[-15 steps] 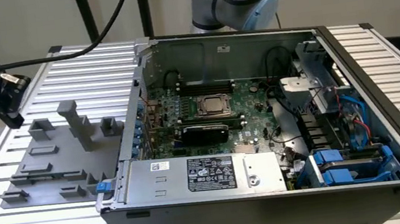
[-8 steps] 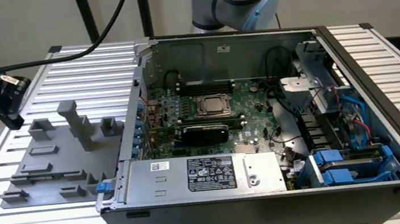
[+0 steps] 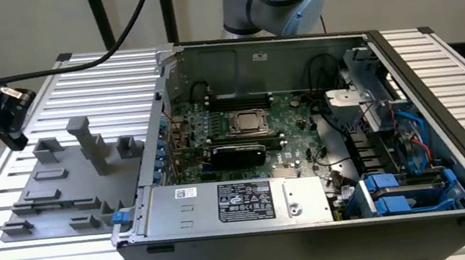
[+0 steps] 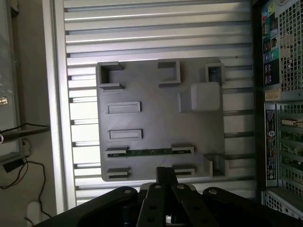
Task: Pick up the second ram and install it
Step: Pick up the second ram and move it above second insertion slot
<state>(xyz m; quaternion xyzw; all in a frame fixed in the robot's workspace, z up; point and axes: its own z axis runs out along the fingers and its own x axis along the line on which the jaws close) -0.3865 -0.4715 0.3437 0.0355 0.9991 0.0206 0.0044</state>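
Seemingly narrow end effector (image 4: 166, 172) near second ram (image 4: 149, 152) in grey holder (image 4: 156, 118) beside computer case (image 4: 279, 94).

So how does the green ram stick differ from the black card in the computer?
The ram stick is green and thin; the black card is wider. The ram stick lies on the grey tray; the black card sits on the board. Both are long.

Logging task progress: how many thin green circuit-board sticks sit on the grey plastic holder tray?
1. The thin green circuit-board stick lies across two slotted blocks of the grey plastic holder tray. Others may be hidden inside the black computer case.
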